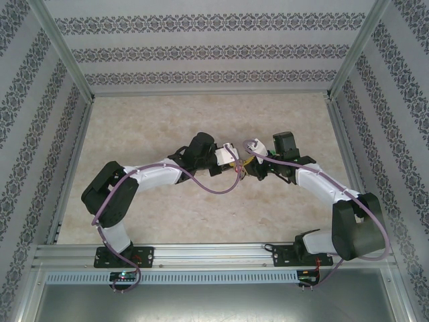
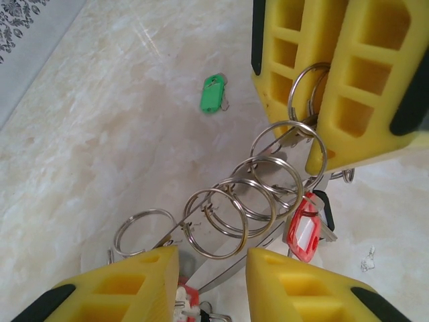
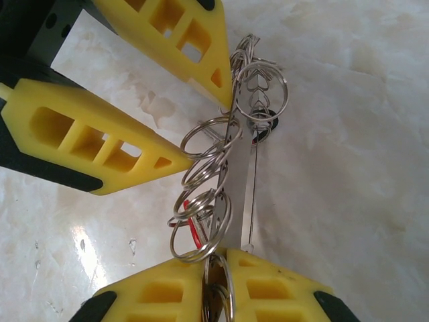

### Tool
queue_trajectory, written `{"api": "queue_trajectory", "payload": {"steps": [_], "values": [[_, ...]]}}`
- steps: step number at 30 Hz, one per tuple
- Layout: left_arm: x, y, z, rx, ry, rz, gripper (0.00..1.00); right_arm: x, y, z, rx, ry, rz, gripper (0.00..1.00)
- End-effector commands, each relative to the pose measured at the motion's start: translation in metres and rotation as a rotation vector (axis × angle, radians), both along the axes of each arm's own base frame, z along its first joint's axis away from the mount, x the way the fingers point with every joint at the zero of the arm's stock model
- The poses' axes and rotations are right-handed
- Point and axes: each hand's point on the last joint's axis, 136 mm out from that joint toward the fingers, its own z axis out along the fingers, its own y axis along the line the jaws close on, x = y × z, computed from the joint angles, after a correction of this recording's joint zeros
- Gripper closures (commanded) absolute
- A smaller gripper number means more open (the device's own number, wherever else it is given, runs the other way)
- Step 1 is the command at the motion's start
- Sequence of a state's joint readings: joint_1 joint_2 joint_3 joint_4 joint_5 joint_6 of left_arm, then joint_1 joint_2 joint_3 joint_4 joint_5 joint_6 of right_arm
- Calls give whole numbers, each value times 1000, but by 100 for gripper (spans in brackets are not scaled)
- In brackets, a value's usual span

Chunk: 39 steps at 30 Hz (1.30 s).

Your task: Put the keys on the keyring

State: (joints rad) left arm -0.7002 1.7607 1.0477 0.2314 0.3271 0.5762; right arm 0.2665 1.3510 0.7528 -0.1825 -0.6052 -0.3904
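Silvery ringed keyring (image 2: 244, 198), red key (image 2: 307, 229) maybe attached; right claw (image 3: 214, 265) clamps keyring; left claw (image 2: 213, 258) apart.

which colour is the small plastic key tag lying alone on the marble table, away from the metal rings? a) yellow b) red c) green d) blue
c: the small green plastic key tag lies by itself on the pale marble table, apart from the silvery metal keyring.

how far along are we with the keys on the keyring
One red key already seems to hang from a ring of the keyring. In hand: right gripper pinches an end ring, left gripper straddles the rest. Left to do: the second red piece, too hidden to judge.
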Motion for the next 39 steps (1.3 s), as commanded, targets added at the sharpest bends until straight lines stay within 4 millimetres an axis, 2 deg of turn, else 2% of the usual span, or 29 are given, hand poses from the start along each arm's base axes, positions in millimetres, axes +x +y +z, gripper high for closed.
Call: {"api": "queue_trajectory", "payload": {"steps": [1, 8, 17, 31, 39], "values": [[5, -6, 30, -42, -82, 5, 66, -9, 4, -6, 8, 26, 16, 100], [2, -2, 36, -51, -107, 20, 62, -8, 2, -7, 3, 35, 1, 100], [-6, -1, 41, -34, -156, 12, 61, -7, 1, -9, -3, 51, -18, 100], [-7, -11, 15, 21, -136, -34, 61, -10, 0, -8, -2, 62, -20, 100], [-6, -14, 10, 39, -149, -55, 60, -14, 1, -11, -7, 73, -10, 100]]}}
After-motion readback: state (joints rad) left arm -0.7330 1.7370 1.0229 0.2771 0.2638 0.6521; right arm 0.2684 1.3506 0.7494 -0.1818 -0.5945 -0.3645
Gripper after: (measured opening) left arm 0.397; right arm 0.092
